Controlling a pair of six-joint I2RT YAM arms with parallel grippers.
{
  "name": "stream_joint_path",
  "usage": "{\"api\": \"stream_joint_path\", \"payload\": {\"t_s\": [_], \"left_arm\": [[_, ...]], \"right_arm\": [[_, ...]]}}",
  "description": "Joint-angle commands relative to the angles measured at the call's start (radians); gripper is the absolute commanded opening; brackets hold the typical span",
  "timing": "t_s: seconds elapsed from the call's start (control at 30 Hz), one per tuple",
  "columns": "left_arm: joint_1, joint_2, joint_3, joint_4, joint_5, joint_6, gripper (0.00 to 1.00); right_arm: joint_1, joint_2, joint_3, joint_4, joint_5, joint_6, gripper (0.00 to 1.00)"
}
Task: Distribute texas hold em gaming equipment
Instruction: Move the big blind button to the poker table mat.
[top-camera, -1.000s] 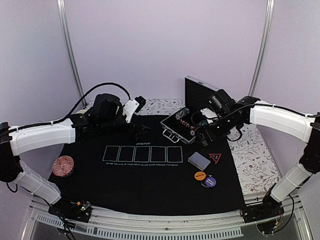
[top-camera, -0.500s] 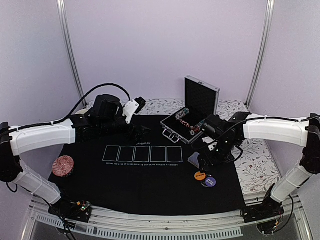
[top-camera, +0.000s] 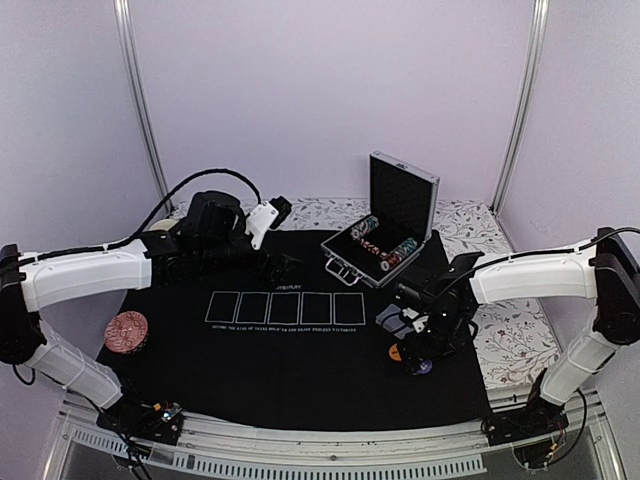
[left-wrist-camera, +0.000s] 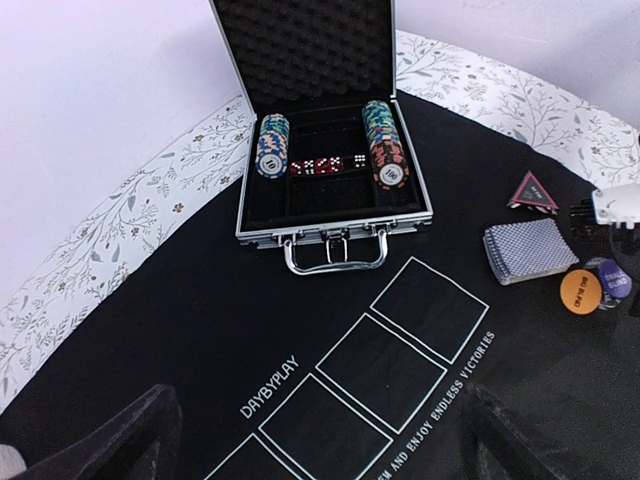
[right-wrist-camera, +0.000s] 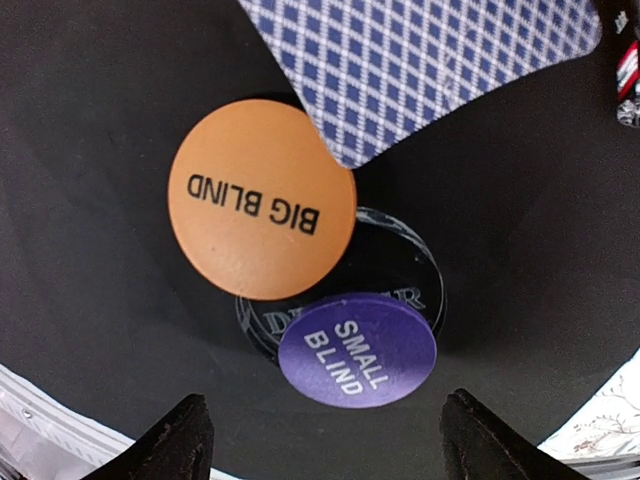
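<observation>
The right claw (right-wrist-camera: 335, 440) hangs with its fingers spread wide and nothing between them, right above the three discs at the middle of its wrist view. The purple "SMALL BLIND" disc (right-wrist-camera: 357, 350) lies nearest the fingertips, overlapping a dark "DEALER" disc (right-wrist-camera: 400, 265), and the orange "BIG BLIND" disc (right-wrist-camera: 262, 198) overlaps that one's upper left edge. The card deck (right-wrist-camera: 420, 70) touches the orange disc from the upper right (its corner seems to lie over the rim). In the left wrist view the triangle marker (left-wrist-camera: 531, 190) sits just above the deck, with the open case (left-wrist-camera: 330, 215) of chips (left-wrist-camera: 385, 150) at upper centre. The left claw (left-wrist-camera: 310, 450), also wide and empty, hovers over the black mat (left-wrist-camera: 200, 330).
</observation>
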Motion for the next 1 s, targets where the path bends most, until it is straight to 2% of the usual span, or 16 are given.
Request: {"api": "stream_joint_path", "payload": {"t_s": [0.0, 0.33, 0.5, 0.6, 0.97], "left_arm": [[-0.014, -0.013, -0.011, 0.015, -0.006, 0.014, 0.98], [-0.013, -0.017, -0.015, 0.016, -0.008, 0.016, 0.98], [-0.014, -0.018, -0.016, 0.016, -0.008, 0.018, 0.98], [-0.014, -0.017, -0.016, 0.016, -0.013, 0.019, 0.98], [-0.013, -0.018, -0.019, 0.020, -0.015, 0.022, 0.98]], "right_arm": [[0.005, 0.034, -0.021, 0.051, 0.030, 0.000, 0.77], [0.004, 0.068, -0.027, 0.066, 0.083, -0.025, 0.64], [-0.006, 0.081, -0.027, 0.070, 0.088, -0.043, 0.56], [-0.007, 0.085, -0.019, 0.064, 0.087, -0.051, 0.46], [-0.007, 0.054, -0.010, 0.008, 0.099, -0.048, 0.29]]}}
